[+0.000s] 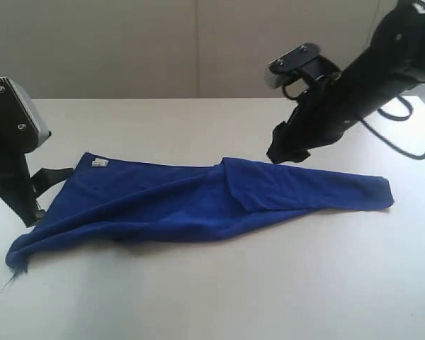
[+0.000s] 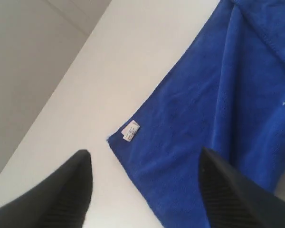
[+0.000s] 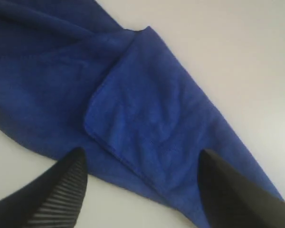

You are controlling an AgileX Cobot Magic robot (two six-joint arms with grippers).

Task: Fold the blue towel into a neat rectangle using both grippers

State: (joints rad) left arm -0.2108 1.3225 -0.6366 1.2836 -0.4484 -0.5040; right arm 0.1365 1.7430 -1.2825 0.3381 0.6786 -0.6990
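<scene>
right pincer (image 3: 142, 160): jaws apart | blue towel (image 3: 147, 109): rumpled, flap folded over

The towel (image 1: 163, 202) is looking like soft, matt cloth. The table (image 1: 269, 297) is looking smooth and matt, and the fingers (image 3: 61, 190) are showing ribbing.

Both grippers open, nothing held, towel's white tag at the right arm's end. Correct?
No. The white tag is at the corner of the blue towel by the left gripper, as the left wrist view shows. The rest holds: it and the right gripper are open, nothing held.
</scene>
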